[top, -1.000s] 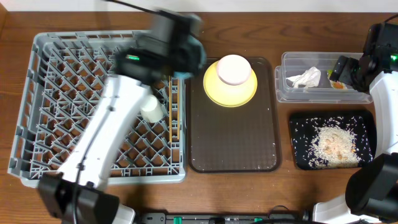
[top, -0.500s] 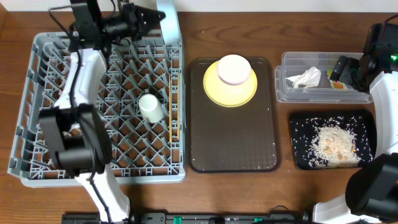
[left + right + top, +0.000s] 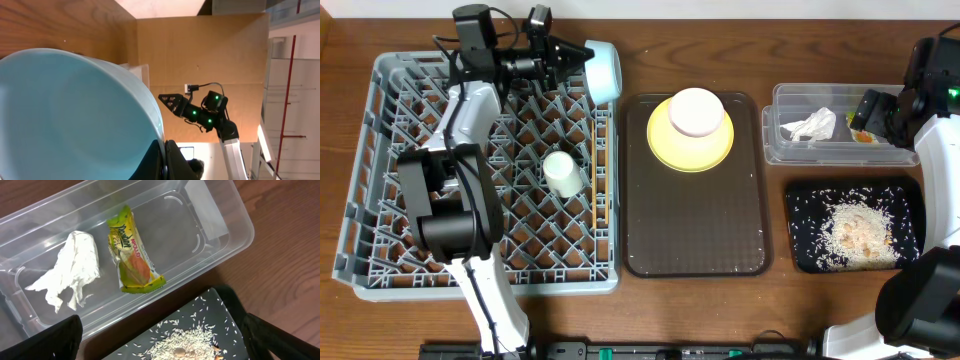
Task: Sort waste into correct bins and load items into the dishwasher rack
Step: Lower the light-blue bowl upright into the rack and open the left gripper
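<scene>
My left gripper is shut on the rim of the light blue bowl, which hangs on edge over the far right corner of the grey dishwasher rack. A white cup and chopsticks lie in the rack. The yellow plate carries the upturned pink bowl. My right gripper stands open above the clear tub, which holds the napkin and snack wrapper. Rice lies in the black tray.
The dark brown serving tray sits between the rack and the bins, with the plate at its far end. The left arm stretches across the rack to its far edge. The right arm shows far off in the left wrist view.
The left arm has swung from across the rack to its far edge, carrying the blue bowl, which now hangs over the rack's far right corner. The right arm has not moved.
</scene>
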You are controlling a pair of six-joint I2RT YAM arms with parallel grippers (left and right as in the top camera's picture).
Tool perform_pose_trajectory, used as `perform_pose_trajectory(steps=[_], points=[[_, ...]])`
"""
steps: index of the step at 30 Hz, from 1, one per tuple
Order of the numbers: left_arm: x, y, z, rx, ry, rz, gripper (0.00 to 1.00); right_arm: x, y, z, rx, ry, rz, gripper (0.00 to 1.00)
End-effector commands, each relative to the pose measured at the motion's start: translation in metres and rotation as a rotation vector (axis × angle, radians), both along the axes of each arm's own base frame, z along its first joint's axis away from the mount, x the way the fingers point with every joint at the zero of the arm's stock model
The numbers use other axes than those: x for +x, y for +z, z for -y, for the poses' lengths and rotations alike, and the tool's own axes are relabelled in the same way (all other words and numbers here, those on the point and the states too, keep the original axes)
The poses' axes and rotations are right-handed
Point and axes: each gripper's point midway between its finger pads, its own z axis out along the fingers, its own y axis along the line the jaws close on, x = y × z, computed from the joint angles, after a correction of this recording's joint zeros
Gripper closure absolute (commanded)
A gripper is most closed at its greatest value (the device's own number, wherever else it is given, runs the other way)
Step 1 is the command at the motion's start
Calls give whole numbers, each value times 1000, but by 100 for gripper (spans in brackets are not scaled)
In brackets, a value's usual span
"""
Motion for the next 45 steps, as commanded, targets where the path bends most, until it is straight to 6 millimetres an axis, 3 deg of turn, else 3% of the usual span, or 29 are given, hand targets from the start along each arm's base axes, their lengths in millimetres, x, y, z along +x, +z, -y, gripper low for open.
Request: perform_pose_trajectory(steps=[1,7,13,31,45], points=[[3,0,-18,3,41,-2,94,0,15,5,-25,-3,29,1],[8,-22,-40,25,131,-60,94,0,15,5,-24,-3,29,1],[0,-42,-42,19,141,-123,94,0,15,5,-24,-3,29,1],[13,-60,-51,86,247,-147,90,0,15,5,-25,-3,29,1],[7,-66,-34,104,207,-145,89,0,15,5,-25,-3,29,1]])
